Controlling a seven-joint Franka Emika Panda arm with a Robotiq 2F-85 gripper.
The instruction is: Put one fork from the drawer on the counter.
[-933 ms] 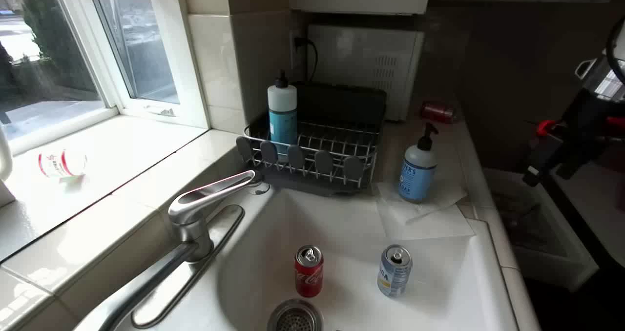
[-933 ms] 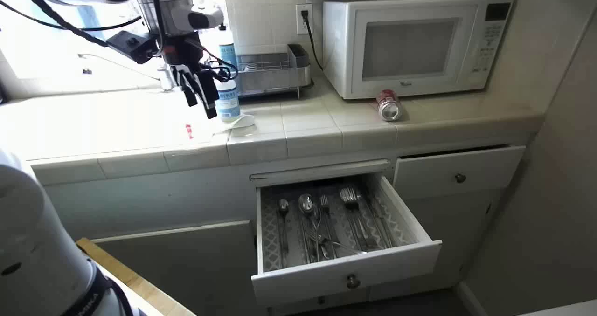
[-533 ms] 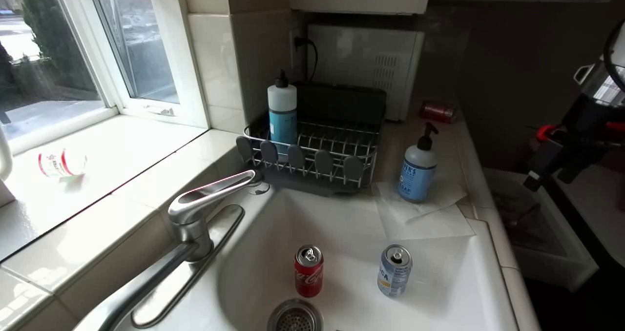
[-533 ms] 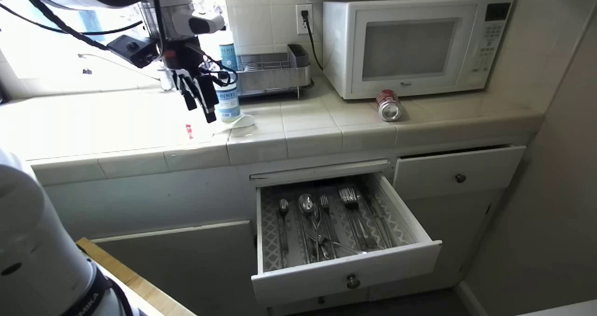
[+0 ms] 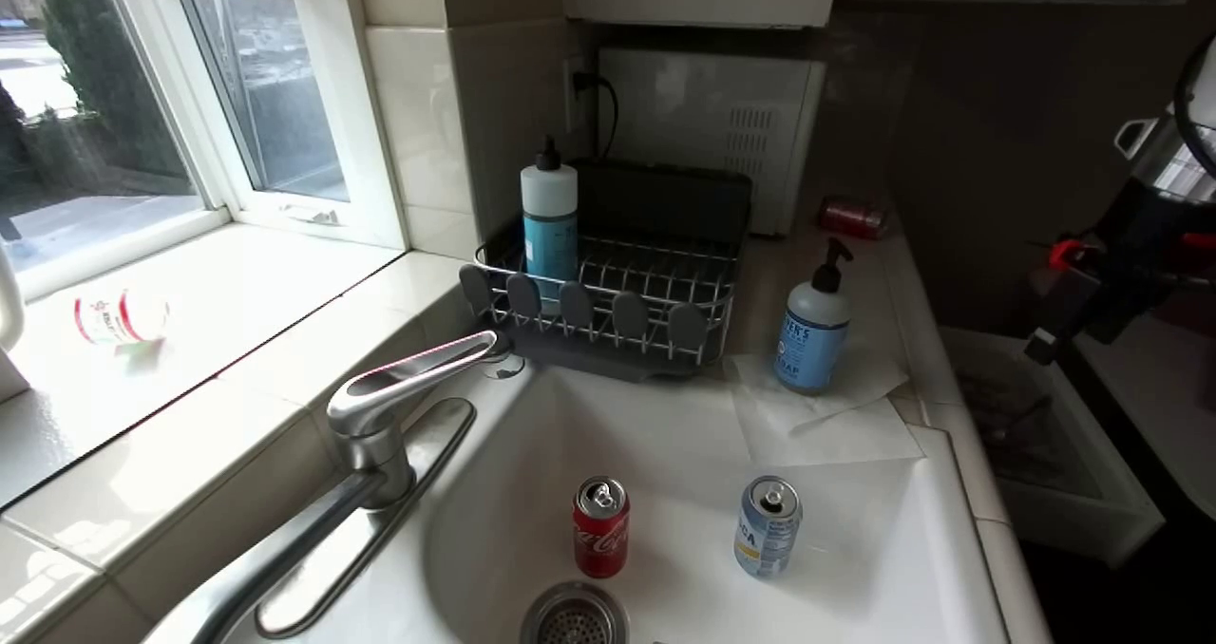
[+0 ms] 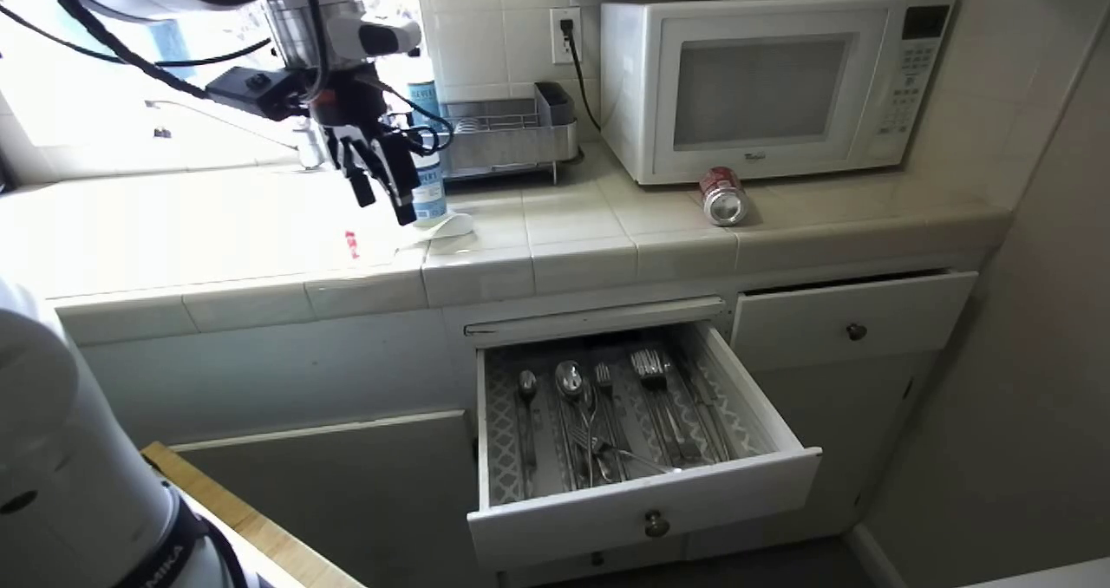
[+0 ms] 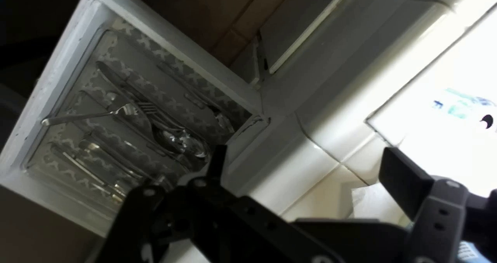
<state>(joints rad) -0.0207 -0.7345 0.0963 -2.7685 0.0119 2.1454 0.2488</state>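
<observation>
The open drawer (image 6: 564, 532) holds spoons, knives and forks. A group of forks (image 6: 649, 367) lies to the right inside it, and a single fork (image 7: 85, 116) lies slantwise across other cutlery. The pale counter (image 6: 572, 211) with its white sink basin (image 5: 684, 445) is above the drawer. My gripper (image 6: 384, 206) is open and empty, above the counter's front edge beside the soap bottle. In the wrist view, the open fingers (image 7: 304, 158) are wide apart, with the counter edge below them and the drawer to the upper left. The gripper (image 5: 1072, 340) also shows at the right of an exterior view.
A blue soap bottle (image 5: 812, 335) stands on paper (image 5: 836, 435) near the gripper. A red can (image 5: 601, 530) and a pale blue can (image 5: 768, 530) stand in the sink. A dish rack (image 6: 494, 146), a microwave (image 6: 763, 94) and a fallen can (image 6: 724, 198) are behind. Another drawer (image 6: 854, 332) is ajar.
The gripper has shifted slightly to the right in the view that shows the drawer's inside, with the arm tilting a little. The drawer and cutlery have not moved.
</observation>
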